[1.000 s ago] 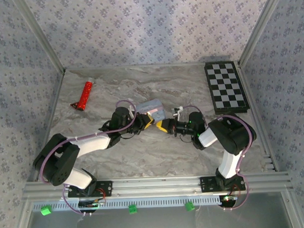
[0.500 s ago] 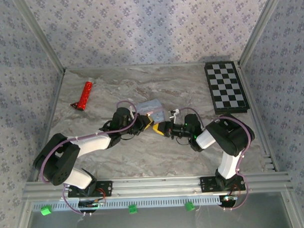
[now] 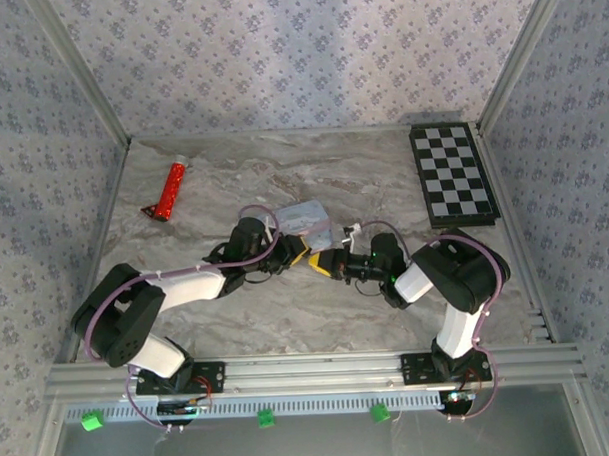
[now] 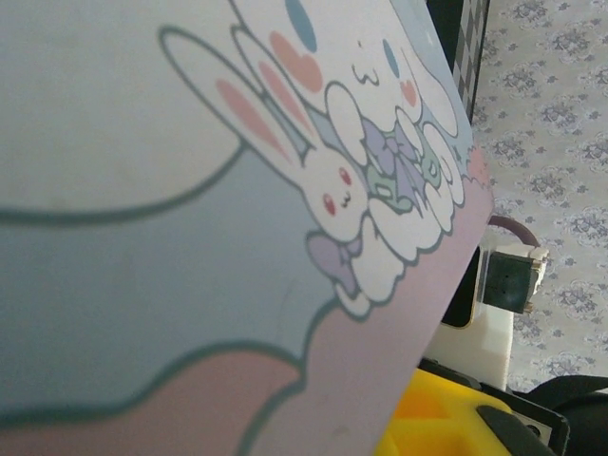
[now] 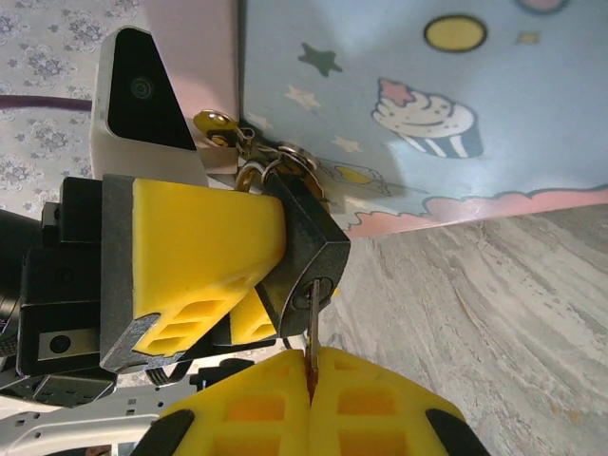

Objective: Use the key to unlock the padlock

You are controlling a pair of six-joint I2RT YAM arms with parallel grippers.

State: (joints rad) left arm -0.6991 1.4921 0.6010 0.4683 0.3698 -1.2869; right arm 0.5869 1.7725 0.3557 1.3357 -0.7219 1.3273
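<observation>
Padlock (image 5: 306, 252), small, dark and of rigid metal, is held at 6 o'clock of the pastel tin (image 5: 427, 104), near the middle of the surface (image 5: 494, 304). Its body is pinched between the pads of the left end effector (image 3: 298, 251). The key (image 5: 311, 328) is seated in the keyhole and clamped by the pressed-together right end effector (image 5: 311, 366). The smooth sides are judged slippery, so the flat body faces are best gripped while the key is turned.

The small dark metal padlock (image 5: 306, 242) has a dull, faintly scuffed sheen; the thin metal key (image 5: 311, 328) is smooth and brighter. The ribbed yellow plastic fingers (image 5: 190, 237) look matt. The pastel cartoon-printed tin (image 5: 427, 114) is smooth and satin; the marble-patterned table (image 5: 494, 313) is matt.
</observation>
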